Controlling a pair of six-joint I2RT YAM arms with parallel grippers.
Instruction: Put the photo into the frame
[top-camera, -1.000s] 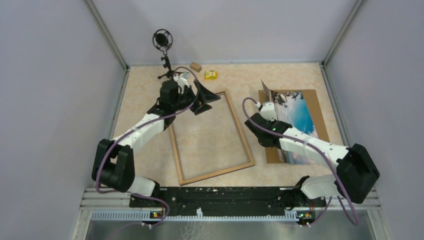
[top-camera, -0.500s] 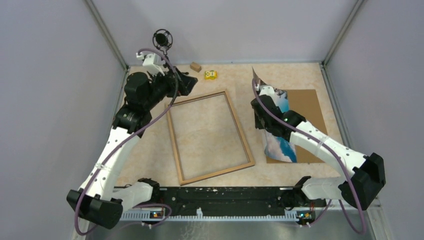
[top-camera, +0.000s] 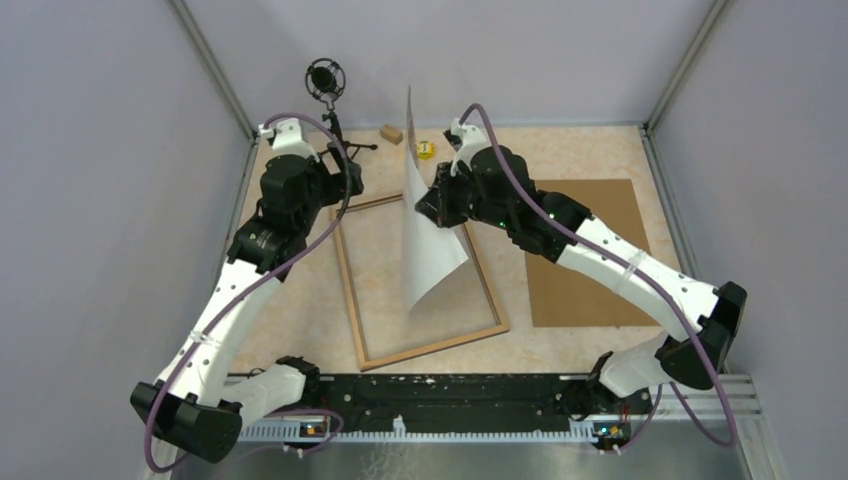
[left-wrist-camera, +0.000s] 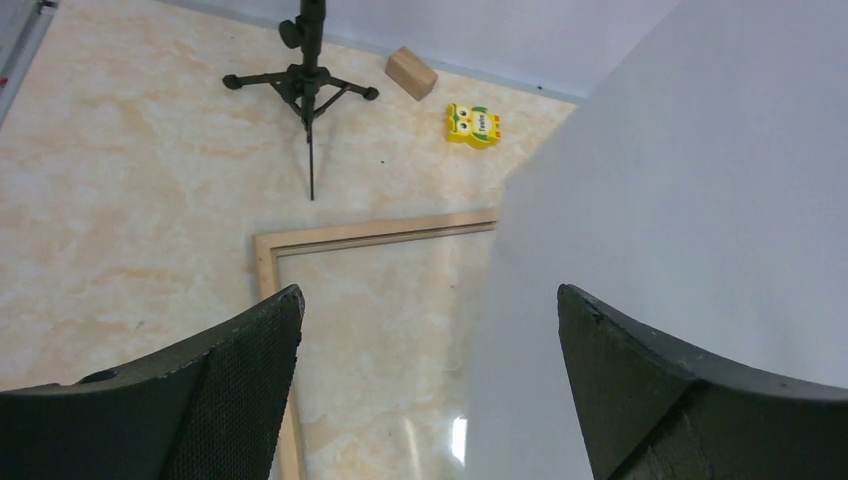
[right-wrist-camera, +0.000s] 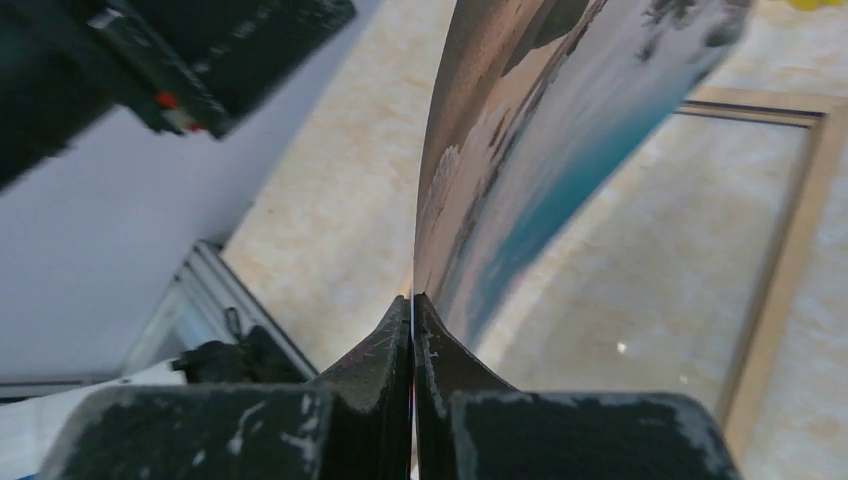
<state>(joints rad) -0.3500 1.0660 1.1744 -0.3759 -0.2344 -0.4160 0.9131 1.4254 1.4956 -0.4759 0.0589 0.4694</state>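
My right gripper (top-camera: 432, 206) is shut on one edge of the photo (top-camera: 432, 245) and holds it upright above the frame (top-camera: 348, 285). The top view shows the photo's white back, curling down to the frame's middle. In the right wrist view the jaws (right-wrist-camera: 412, 298) pinch the sheet, and the seaside print (right-wrist-camera: 540, 130) bends away over the frame's rail (right-wrist-camera: 790, 270). The light wood frame lies flat on the table. My left gripper (left-wrist-camera: 428, 290) is open and empty, hovering over the frame's far left corner (left-wrist-camera: 380, 232), with the photo's white back (left-wrist-camera: 700, 200) close on its right.
A brown backing board (top-camera: 590, 250) lies flat to the right of the frame. At the back stand a microphone on a tripod (top-camera: 326, 85), a small wooden block (top-camera: 391, 133) and a yellow owl toy (top-camera: 422, 150). Grey walls enclose the table.
My right arm lifted the photo off the backing board and swung it left over the frame, turning it upright. My left arm pulled back from the frame's top corner and rose.
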